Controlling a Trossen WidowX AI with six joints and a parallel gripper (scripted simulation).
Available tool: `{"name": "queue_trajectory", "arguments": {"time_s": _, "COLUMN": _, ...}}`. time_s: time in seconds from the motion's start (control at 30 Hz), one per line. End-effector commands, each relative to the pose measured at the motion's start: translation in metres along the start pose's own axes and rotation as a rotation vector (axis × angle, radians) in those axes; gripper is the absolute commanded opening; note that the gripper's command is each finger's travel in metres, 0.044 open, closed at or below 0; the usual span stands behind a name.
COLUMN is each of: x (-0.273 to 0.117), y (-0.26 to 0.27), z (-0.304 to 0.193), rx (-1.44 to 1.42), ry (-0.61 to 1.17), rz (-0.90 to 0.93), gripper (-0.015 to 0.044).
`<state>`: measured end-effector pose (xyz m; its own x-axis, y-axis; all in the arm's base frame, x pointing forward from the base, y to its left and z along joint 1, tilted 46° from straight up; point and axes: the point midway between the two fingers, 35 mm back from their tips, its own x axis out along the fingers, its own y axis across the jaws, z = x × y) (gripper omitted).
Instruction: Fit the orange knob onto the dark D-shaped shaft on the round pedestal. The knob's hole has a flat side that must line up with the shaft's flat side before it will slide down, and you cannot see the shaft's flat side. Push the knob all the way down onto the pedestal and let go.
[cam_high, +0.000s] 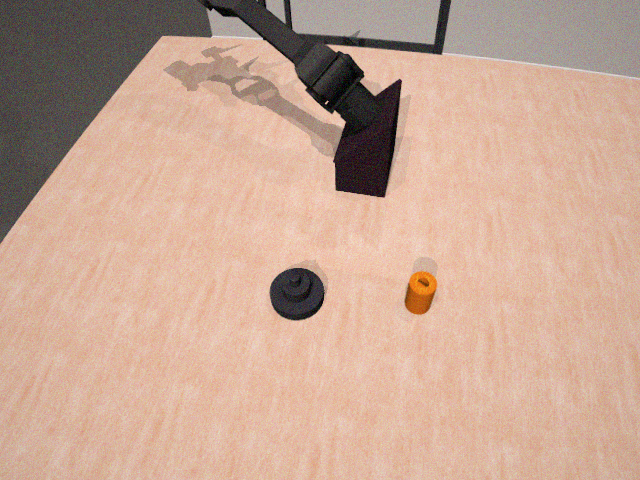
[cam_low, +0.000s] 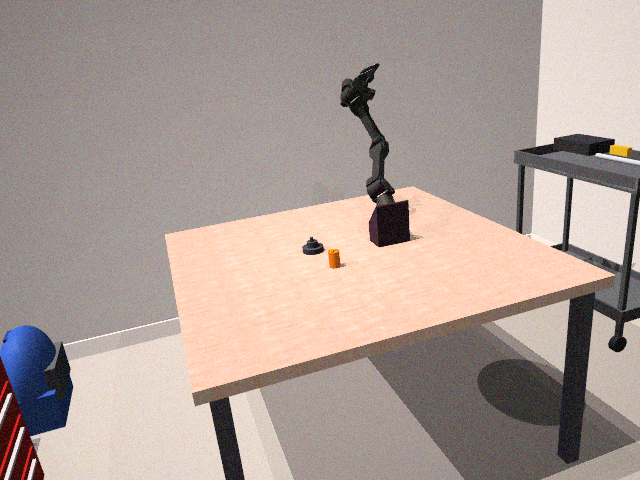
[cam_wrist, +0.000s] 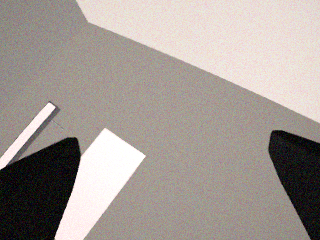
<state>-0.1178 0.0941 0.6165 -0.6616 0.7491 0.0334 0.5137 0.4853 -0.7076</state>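
Tool (cam_low: 373, 72) (cam_wrist: 175, 144) open above the pale wooden table (cam_high: 232, 387) (cam_low: 372, 294); grey wall (cam_low: 206, 103) behind; wheeled cart (cam_low: 573, 173) beside.

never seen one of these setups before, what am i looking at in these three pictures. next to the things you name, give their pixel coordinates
The machine is a single black robot arm (cam_low: 378, 155), bolted-looking on a dark base (cam_high: 364, 165) (cam_low: 393, 224) that stands on a wooden table (cam_high: 206, 387) (cam_low: 284, 310). At its end is the gripper (cam_low: 373, 80) (cam_wrist: 175, 144), two fingers that pinch things.

The top picture looks down at the table. The exterior one is taken from across the room, with a cart (cam_low: 573, 174) at the right. The wrist one looks out past the fingers, which frame it as two black shapes; it shows walls and pale strips, not the table.

On the table, an orange knob (cam_high: 419, 299) (cam_low: 334, 259) stands upright, a hole in its top, apart from a round dark pedestal (cam_high: 297, 310) (cam_low: 312, 250). Nothing is held: the gripper is open, raised well above both.
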Motion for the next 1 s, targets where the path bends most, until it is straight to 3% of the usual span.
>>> {"name": "queue_trajectory", "arguments": {"time_s": 0.0, "x": 0.0, "y": 0.0, "z": 0.0, "rx": 0.0, "ry": 0.0, "rz": 0.0, "gripper": 0.0426}}
{"name": "queue_trajectory", "arguments": {"time_s": 0.13, "x": 0.001, "y": 0.014, "z": -0.016, "rx": 0.095, "ry": 0.034, "rz": 0.013, "gripper": 0.044}}
{"name": "queue_trajectory", "arguments": {"time_s": 0.4, "x": 0.0, "y": 0.098, "z": -0.086, "rx": 0.591, "ry": 0.26, "rz": 0.099, "gripper": 0.044}}
{"name": "queue_trajectory", "arguments": {"time_s": 0.67, "x": -0.008, "y": 0.217, "z": -0.138, "rx": 1.12, "ry": 0.493, "rz": 0.184, "gripper": 0.044}}
{"name": "queue_trajectory", "arguments": {"time_s": 0.97, "x": -0.014, "y": 0.351, "z": -0.149, "rx": 1.586, "ry": 0.74, "rz": 0.315, "gripper": 0.044}}
